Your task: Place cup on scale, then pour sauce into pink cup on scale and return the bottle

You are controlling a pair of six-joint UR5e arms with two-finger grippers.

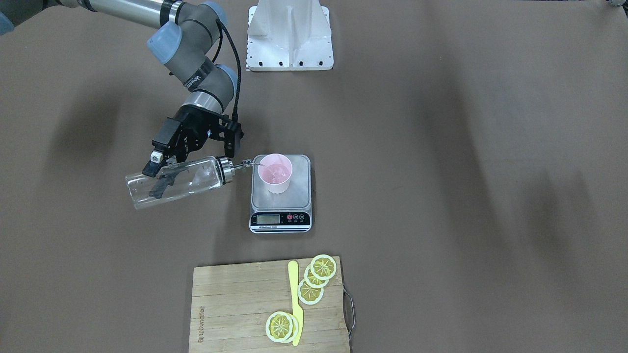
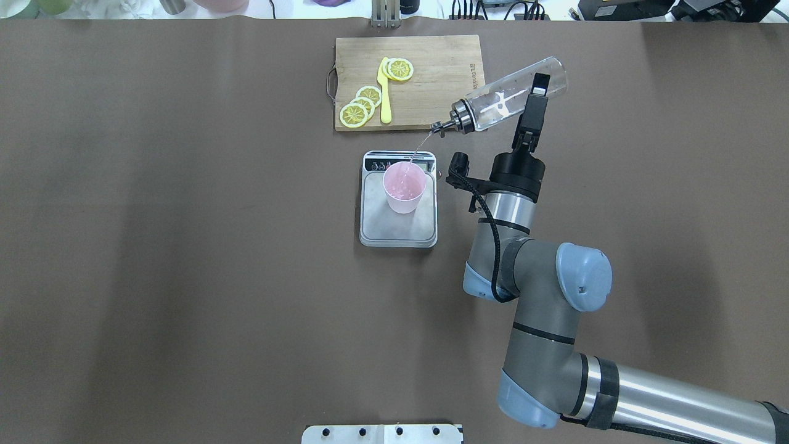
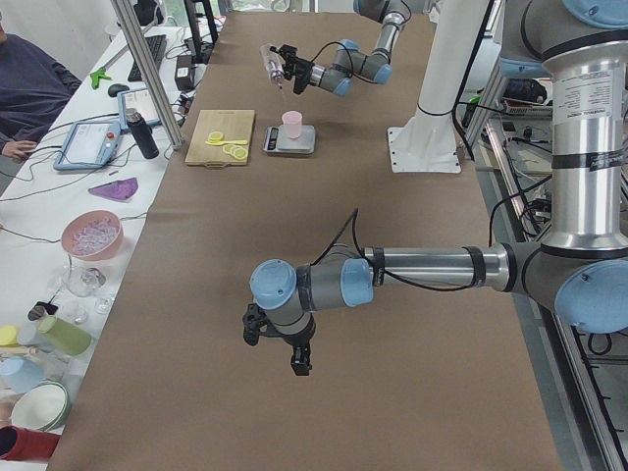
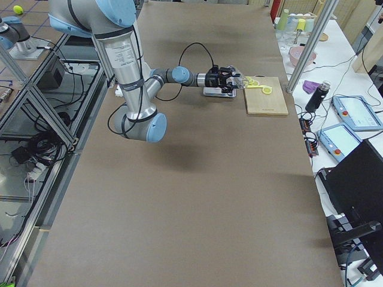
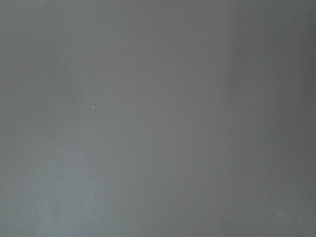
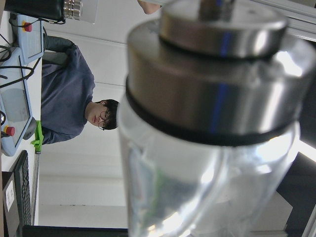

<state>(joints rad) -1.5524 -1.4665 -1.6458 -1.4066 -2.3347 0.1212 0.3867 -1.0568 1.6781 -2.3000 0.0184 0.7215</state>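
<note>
- Cup [image 2: 404,189] upright on scale [image 2: 385,229] platform, near the middle, so the pour gets weighed.
- Sauce [image 2: 421,147] falls as a thin stream from spout into cup.
- Bottle [image 2: 511,94] tilted spout-down, aloft beside scale; right tool [image 1: 159,175] clamped across its glass body.
- Left tool [image 3: 299,365] well apart over bare surface [image 2: 185,246]; its opening cannot be told.
- Cutting board [image 2: 431,74] with lemon slices [image 2: 354,114] and yellow knife [image 2: 385,92] lies beyond scale; likely no obstruction to the pour.

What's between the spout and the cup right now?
A thin stream of sauce, running from the spout down into the cup; nothing else. The overhead view shows it.
</note>
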